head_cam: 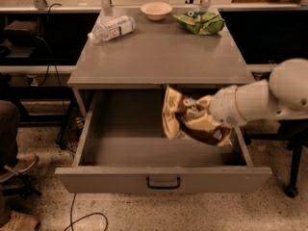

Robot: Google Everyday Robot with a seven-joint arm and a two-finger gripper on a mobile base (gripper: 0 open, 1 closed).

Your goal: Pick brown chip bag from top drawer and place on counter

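The brown chip bag [192,118] is dark brown and cream-yellow and hangs in the air over the right half of the open top drawer [159,150]. My gripper [208,110] comes in from the right on a white arm and is shut on the bag's right side. The bag sits above the drawer floor, its top at about the level of the counter's front edge. The counter [159,52] is the flat grey cabinet top behind the drawer. The drawer is pulled out and holds nothing else that shows.
On the counter lie a plastic bottle [111,29] at the back left, a small bowl [156,10] at the back middle and a green chip bag [199,22] at the back right. A person's shoes [14,170] are at the left on the floor.
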